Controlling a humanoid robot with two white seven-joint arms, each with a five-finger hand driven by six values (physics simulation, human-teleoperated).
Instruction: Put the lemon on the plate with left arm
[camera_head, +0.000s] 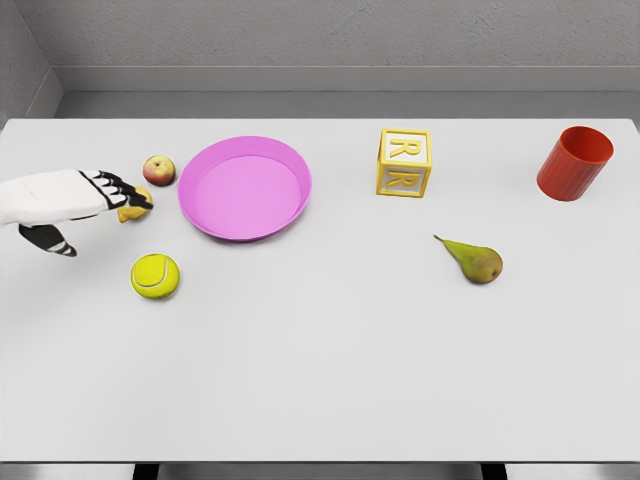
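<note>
Yellow block (404, 162) reads "R"; left hand (112, 194) covers lemon (133, 211).

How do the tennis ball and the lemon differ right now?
The tennis ball lies free and fully visible; the lemon is mostly hidden under the left robot hand. The ball is greenish yellow, the lemon deeper yellow. The ball sits nearer the camera. Both lie left of the pink plate.

On the tabletop (320, 400): apple (159, 170) left of plate (290, 215), tennis ball (156, 276) in front, block (404, 162), pear (474, 260) and cup (574, 163) to the right.
</note>
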